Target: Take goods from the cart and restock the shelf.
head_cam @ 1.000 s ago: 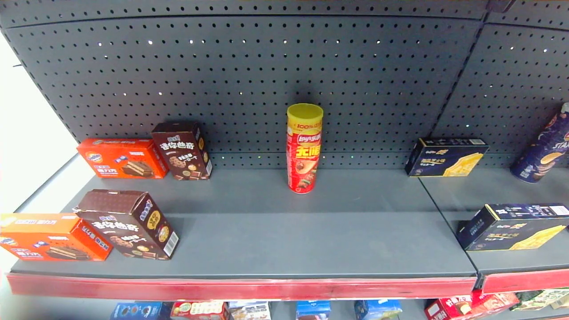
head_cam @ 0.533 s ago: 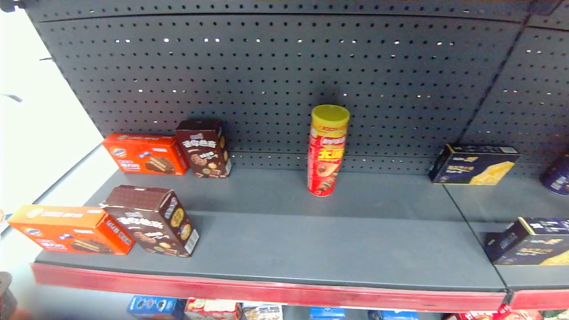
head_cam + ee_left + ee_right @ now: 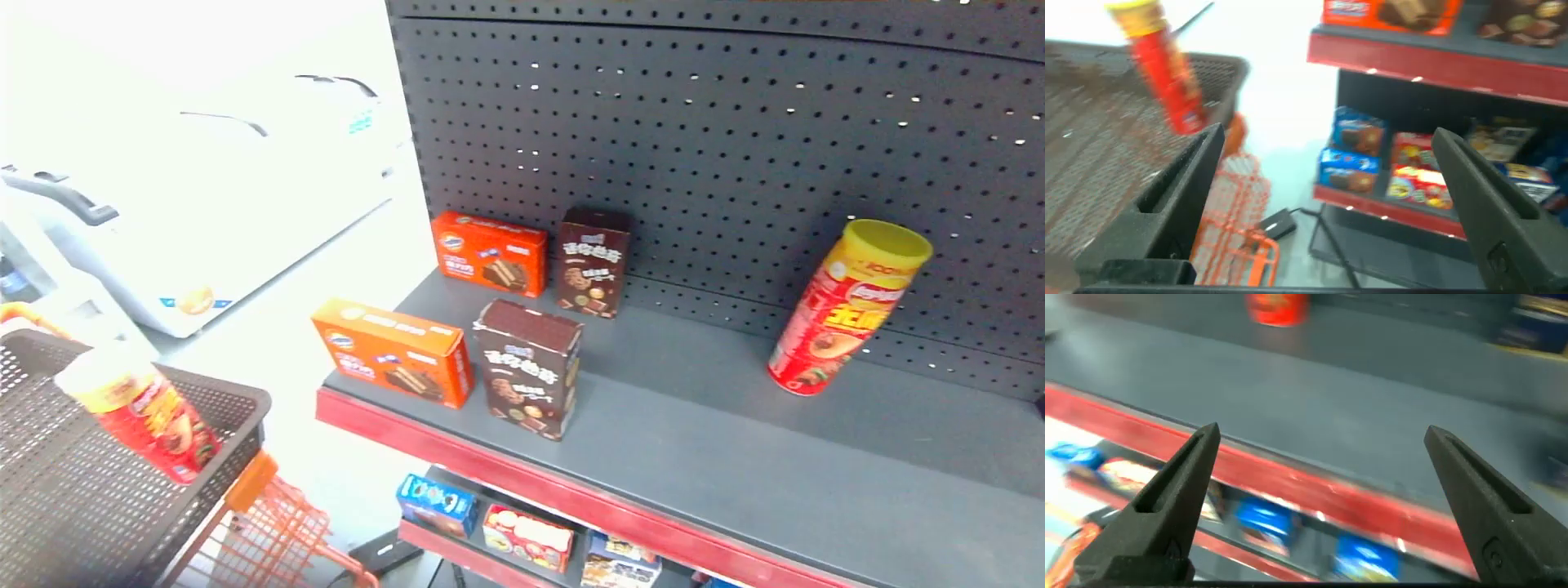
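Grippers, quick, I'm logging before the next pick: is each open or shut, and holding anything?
Left gripper: open, holding nothing.
Right gripper: open, holding nothing.

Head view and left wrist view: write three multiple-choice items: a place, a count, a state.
1. Chip can on the shelf stands: A at the front edge; B near the pegboard; C on a box.
2. Orange boxes on that shelf: A one; B two; C four.
3. Left tool: A open, empty; B shut on a can; C shut on a box.
Key: B, it stands far back; B, one behind, one in front; A, fingers wide apart, nothing between.
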`<state>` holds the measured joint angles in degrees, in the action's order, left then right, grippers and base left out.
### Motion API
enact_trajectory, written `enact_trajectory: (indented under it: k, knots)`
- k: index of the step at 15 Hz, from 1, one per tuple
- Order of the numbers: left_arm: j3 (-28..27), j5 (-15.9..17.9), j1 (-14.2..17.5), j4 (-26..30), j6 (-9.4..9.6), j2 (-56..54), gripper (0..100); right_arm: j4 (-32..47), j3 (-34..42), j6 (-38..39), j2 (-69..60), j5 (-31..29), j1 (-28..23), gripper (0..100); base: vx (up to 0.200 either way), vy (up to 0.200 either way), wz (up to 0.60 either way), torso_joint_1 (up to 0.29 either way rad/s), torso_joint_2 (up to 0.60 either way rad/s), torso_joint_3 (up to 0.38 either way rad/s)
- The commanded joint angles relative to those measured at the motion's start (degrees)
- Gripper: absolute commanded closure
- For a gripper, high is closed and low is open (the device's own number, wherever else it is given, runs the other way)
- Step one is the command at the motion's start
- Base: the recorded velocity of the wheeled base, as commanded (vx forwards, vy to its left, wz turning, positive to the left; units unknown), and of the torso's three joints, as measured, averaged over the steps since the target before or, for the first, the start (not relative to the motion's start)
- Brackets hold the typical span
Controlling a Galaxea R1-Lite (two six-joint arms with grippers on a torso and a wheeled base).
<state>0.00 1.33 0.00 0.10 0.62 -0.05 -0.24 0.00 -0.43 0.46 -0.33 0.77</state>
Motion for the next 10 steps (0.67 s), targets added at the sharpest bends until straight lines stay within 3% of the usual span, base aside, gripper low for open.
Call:
enact_trajectory:
  k: [1,2,10]
  knots:
    - [0.0,0.0,0.0,0.0,-0.01,0.0,0,0.0,0.0,0.0,0.1,0.0,0.0,0,0.000,0.000,0.60,0.002,0.00,0.002]
    - [0.0,0.0,0.0,0.0,-0.01,0.0,0,0.0,0.0,0.0,0.1,0.0,0.0,0,0.000,0.000,0.60,-0.002,0.01,0.002]
    - [0.0,0.1,0.0,0.0,0.26,0.0,0,0.0,0.0,0.3,0.0,-0.2,0.0,0,0.000,0.000,0.00,0.000,0.00,0.000]
